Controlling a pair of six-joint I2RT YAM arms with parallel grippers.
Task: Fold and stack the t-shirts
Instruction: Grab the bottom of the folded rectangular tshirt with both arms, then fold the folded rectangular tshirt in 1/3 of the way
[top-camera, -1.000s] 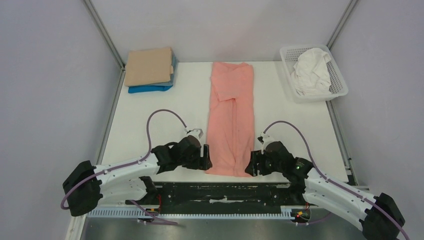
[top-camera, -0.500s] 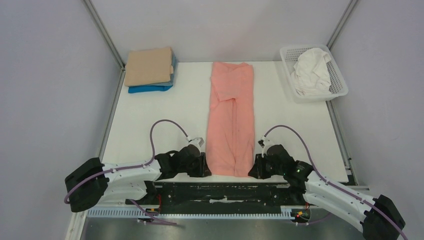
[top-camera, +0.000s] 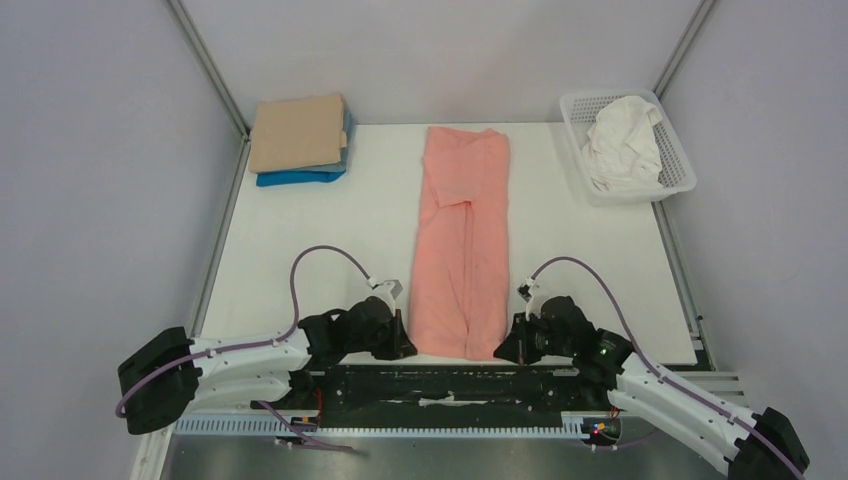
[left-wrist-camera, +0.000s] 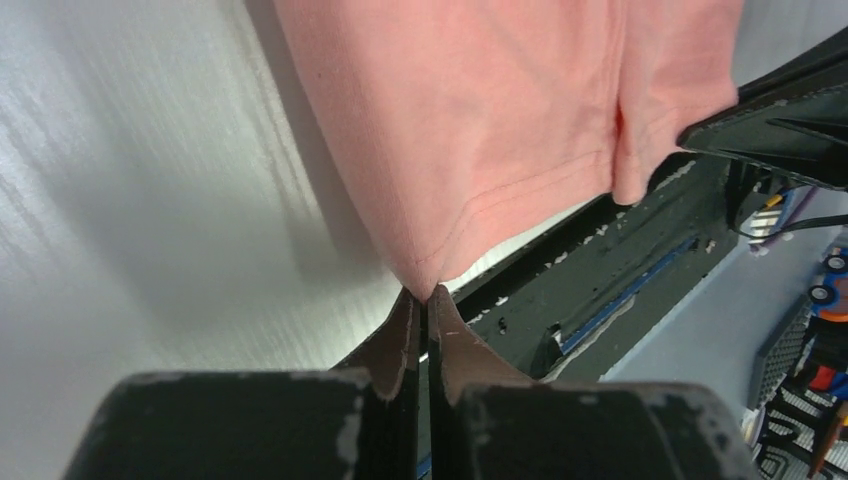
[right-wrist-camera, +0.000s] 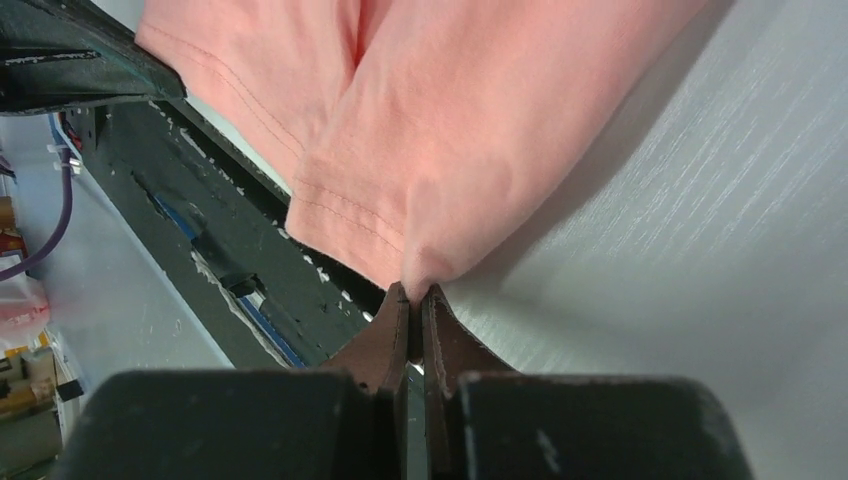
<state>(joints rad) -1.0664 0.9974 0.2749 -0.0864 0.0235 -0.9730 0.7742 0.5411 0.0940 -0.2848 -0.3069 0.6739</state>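
Pink shirt (top-camera: 462, 240) is being drawn toward 6 o'clock, left pincer (left-wrist-camera: 422, 300) and right pincer (right-wrist-camera: 410, 298) pinching its hem corners tight, straightening it for folding.

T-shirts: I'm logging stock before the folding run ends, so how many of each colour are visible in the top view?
salmon-pink t-shirt: 1
tan t-shirt: 1
blue t-shirt: 2
white t-shirt: 1
Total: 5

White table (top-camera: 300, 225), pale grey walls (top-camera: 90, 150)
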